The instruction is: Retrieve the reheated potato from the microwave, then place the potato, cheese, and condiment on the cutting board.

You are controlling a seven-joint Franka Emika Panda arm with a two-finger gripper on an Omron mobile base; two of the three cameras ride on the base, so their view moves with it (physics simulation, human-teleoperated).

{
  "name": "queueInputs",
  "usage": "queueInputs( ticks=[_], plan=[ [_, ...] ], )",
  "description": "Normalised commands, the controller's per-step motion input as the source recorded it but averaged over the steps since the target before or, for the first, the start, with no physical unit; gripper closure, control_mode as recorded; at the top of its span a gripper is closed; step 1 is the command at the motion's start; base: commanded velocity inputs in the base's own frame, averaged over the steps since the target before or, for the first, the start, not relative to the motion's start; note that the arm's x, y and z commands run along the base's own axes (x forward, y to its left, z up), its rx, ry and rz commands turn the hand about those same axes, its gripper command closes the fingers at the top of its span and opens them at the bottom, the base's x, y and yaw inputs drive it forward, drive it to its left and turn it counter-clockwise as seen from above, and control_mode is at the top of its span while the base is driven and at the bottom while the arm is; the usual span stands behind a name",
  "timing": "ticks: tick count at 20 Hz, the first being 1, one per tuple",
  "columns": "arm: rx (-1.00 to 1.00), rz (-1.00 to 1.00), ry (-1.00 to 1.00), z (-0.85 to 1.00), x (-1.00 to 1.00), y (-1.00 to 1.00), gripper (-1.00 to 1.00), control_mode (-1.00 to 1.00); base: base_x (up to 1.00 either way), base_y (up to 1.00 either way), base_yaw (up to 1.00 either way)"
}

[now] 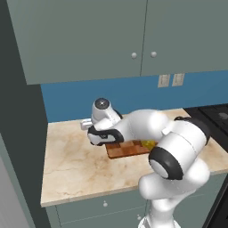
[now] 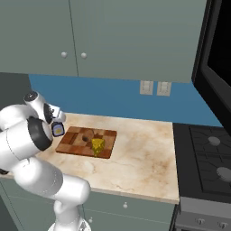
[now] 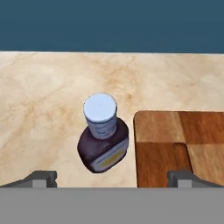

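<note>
The condiment [image 3: 103, 142], a dark brown bottle with a pale cap, stands on the counter just left of the cutting board [image 3: 175, 140]. My gripper [image 3: 113, 178] hangs open above it, one fingertip [image 3: 41, 178] on each side, touching nothing. In the right base view the gripper [image 2: 57, 121] sits directly over the condiment [image 2: 57, 130] at the cutting board's [image 2: 72, 143] left end. The yellow cheese [image 2: 98, 144] lies on the board, with the small brown potato [image 2: 89, 135] beside it. The microwave [image 2: 217, 54] hangs at the upper right. The cheese [image 1: 148, 144] also shows behind my arm.
A black stove [image 2: 210, 155] adjoins the counter on the right. A blue wall with two outlets [image 2: 154, 88] runs behind, and grey cabinets [image 2: 113, 36] hang overhead. The marble counter [image 2: 144, 153] stretches right of the board.
</note>
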Motion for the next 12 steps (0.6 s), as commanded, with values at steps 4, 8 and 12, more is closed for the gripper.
queueInputs(
  ticks=[4,8,12],
  plan=[
    [0.00,0.00,0.00,-0.10,0.20,0.05,-1.00,-1.00,0.00,0.00,0.00],
    [0.00,0.00,0.00,-0.16,0.22,0.09,-1.00,-1.00,0.00,0.00,0.00],
    [0.00,0.00,0.00,-0.13,0.19,0.09,-1.00,-1.00,0.00,0.00,0.00]
  ],
)
